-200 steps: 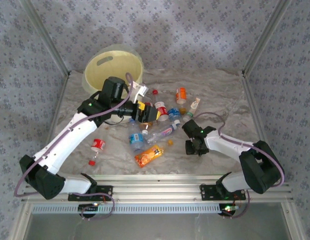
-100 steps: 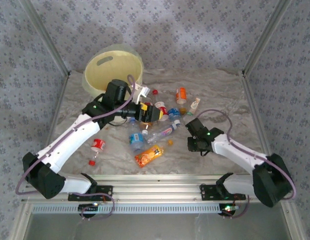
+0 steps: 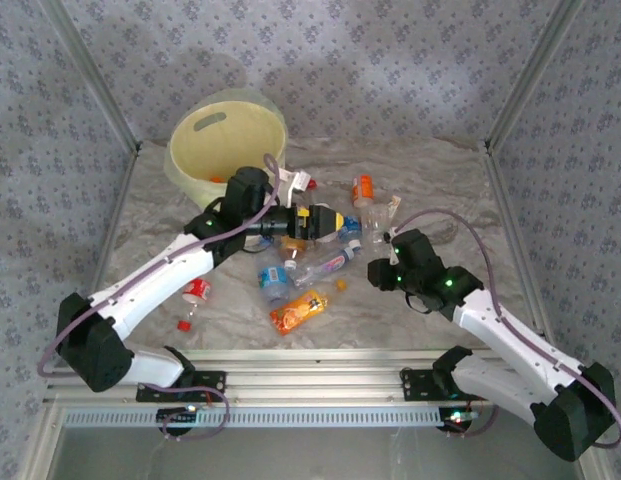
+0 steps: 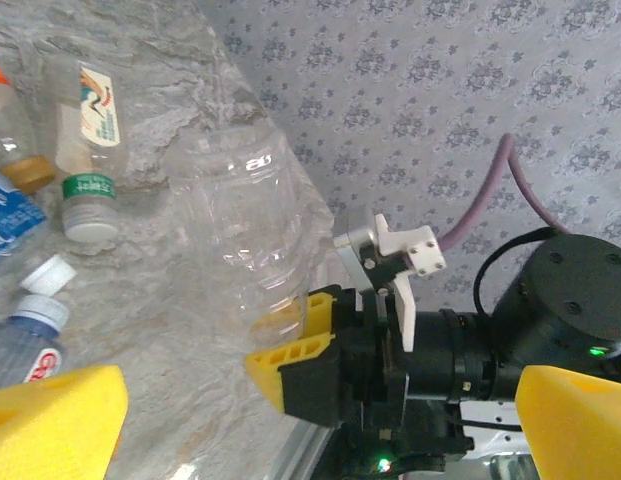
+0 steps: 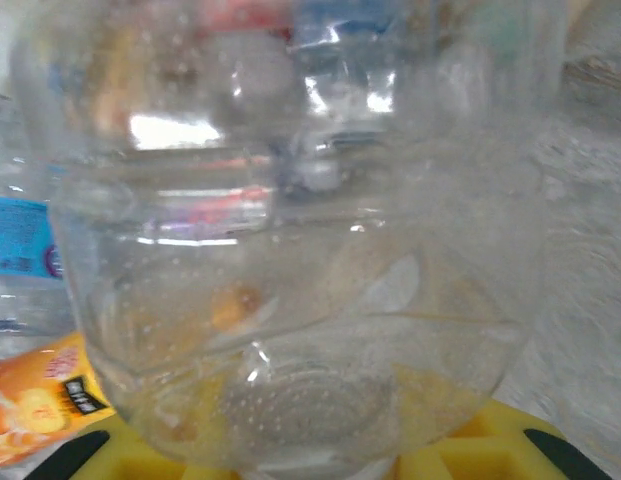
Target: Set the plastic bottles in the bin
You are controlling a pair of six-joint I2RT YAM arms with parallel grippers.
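While most of the plastic bottles (image 3: 325, 265) lie loose on the marbled surface (image 3: 440, 190), the job looks to be in its early stages; at left the bin (image 3: 227, 140) stands in the far corner, a small orange shape low inside it too small to identify; a red-labelled bottle (image 3: 197, 290) lies alone near the left arm; the left gripper (image 3: 328, 222) hovers over the central cluster, its yellow fingers (image 4: 60, 410) spread wide and holding nothing; an orange bottle (image 3: 298, 310) lies just below that cluster; to the right, the right gripper (image 4: 300, 335) has its fingers (image 4: 290, 355) clamped on the neck of a clear bottle (image 5: 290, 280), well apart from the bin; roughly a dozen bottles appear left to collect.
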